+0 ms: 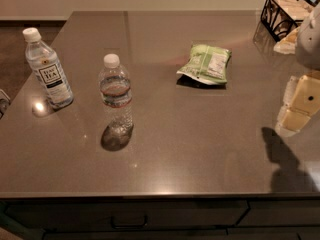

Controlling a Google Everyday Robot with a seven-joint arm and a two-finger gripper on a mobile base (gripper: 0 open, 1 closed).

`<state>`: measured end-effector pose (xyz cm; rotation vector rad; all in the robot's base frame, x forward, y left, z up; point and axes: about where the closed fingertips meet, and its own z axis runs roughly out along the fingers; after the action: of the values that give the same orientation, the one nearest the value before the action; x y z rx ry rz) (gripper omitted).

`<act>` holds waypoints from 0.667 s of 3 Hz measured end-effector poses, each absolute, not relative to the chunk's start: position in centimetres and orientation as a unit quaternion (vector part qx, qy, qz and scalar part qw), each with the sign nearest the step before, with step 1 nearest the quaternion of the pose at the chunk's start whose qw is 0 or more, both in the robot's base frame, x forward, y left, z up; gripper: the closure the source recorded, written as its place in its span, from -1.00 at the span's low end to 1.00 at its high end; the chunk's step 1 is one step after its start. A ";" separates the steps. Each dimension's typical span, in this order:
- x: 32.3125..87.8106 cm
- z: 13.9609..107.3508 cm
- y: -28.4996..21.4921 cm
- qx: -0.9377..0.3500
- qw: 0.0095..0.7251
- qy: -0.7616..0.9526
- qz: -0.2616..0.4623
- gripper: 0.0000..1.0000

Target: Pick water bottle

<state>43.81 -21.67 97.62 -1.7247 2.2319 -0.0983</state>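
Note:
The water bottle (pixel 116 96) is a small clear ribbed bottle with a white cap and a narrow reddish-blue band. It stands upright on the grey-brown countertop (pixel 190 144), left of centre. My gripper (pixel 298 108) hangs at the far right edge of the view, well to the right of the bottle and above the counter. Its cream-yellow fingers (pixel 306 95) stand apart and hold nothing. Part of the white arm (pixel 311 39) shows above it.
A taller clear bottle with a white "TEA" label (pixel 48 69) stands at the far left. A green snack bag (pixel 206 64) lies at the centre back. A black wire basket (pixel 284 14) sits at the back right corner. Drawers run below the front edge (pixel 130 219).

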 end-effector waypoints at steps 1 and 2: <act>43.8 97.6 -21.7 -0.603 0.159 0.781 -0.034 -1.00; 44.4 97.1 -20.6 -0.607 0.168 0.777 -0.010 -1.00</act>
<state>44.36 -20.63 97.10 -1.7258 2.2108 -0.0290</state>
